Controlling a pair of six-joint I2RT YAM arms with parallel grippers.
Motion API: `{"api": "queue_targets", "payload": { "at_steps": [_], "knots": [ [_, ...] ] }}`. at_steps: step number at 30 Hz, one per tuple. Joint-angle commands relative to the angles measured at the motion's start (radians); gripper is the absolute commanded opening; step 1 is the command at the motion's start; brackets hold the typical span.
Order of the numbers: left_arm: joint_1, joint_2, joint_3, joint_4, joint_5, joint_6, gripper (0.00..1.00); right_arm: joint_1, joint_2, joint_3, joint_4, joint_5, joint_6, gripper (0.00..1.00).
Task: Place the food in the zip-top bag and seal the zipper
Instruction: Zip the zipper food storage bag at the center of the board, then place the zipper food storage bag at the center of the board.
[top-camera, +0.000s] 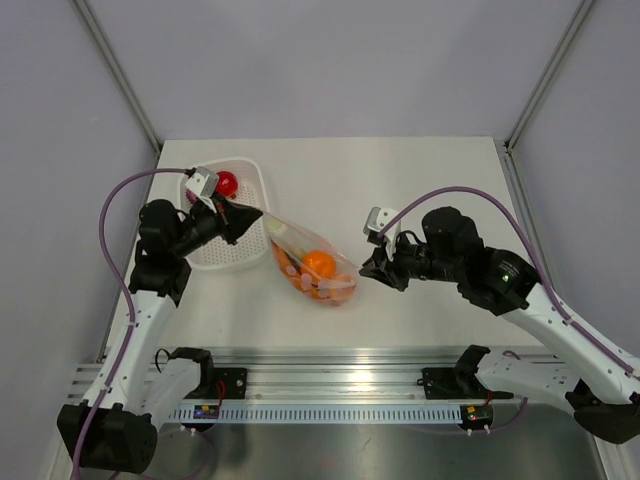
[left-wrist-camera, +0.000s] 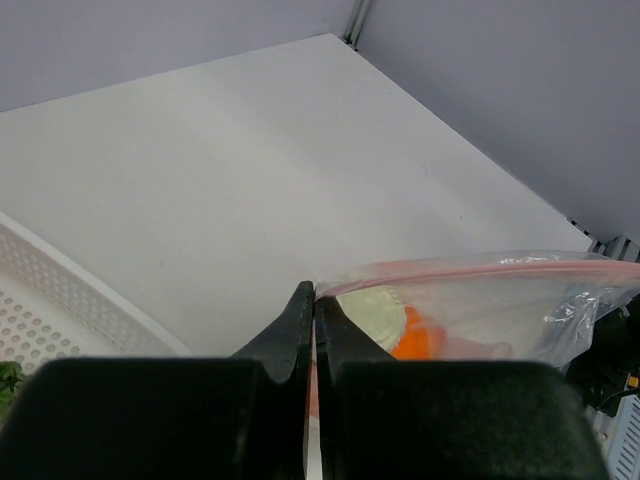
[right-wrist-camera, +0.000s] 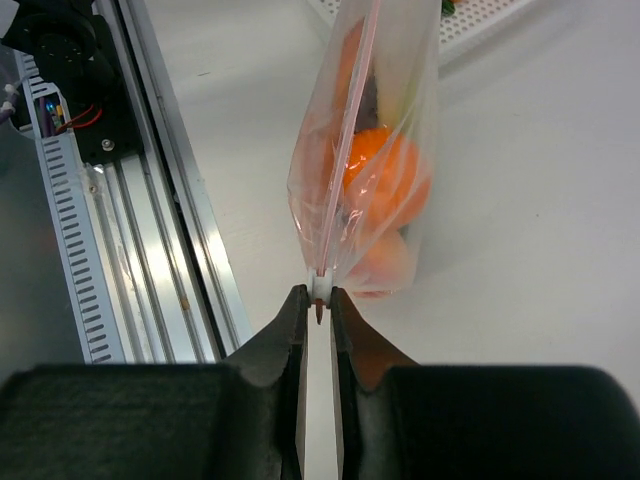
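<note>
walls (top-camera: 330, 60): were plain pale grey, far, left and right
table (top-camera: 430, 180): was white, evenly lit
near edge: slotted silver rail (top-camera: 350, 385) ran across

Overhead view plus two close wrist views of zip-top bag (top-camera: 312, 262)

place: robotics lab | cues: white table (top-camera: 400, 180), grey booth walls (top-camera: 320, 60), aluminium mounting rail (top-camera: 340, 385)

A white slotted basket (top-camera: 222, 256) sits toward the far left corner of my white table (top-camera: 420, 180). A ribbed aluminium rail (top-camera: 340, 372) runs along the near edge in front of me. Pale grey walls (top-camera: 330, 60) and two slanting metal posts (top-camera: 118, 70) enclose the workspace.
</note>
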Motion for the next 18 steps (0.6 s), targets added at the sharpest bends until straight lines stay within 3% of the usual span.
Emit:
{"api": "queue_targets", "payload": {
  "at_steps": [1, 9, 13, 18],
  "knots": [
    [0.023, 0.011, 0.027, 0.101, -0.045, -0.006, 0.00, 0.008, -0.081, -0.045, -0.050, 0.061, 0.047, 0.00],
    [0.022, 0.053, 0.035, 0.161, 0.023, -0.070, 0.00, 0.008, -0.068, -0.050, -0.038, 0.115, 0.064, 0.00],
    [-0.006, 0.102, 0.056, 0.233, 0.078, -0.150, 0.00, 0.010, -0.060, -0.057, 0.056, 0.308, 0.066, 0.00],
    [-0.110, 0.245, 0.174, 0.278, 0.034, -0.152, 0.00, -0.024, -0.055, -0.093, 0.252, 0.451, -0.031, 0.00]
  ]
}}
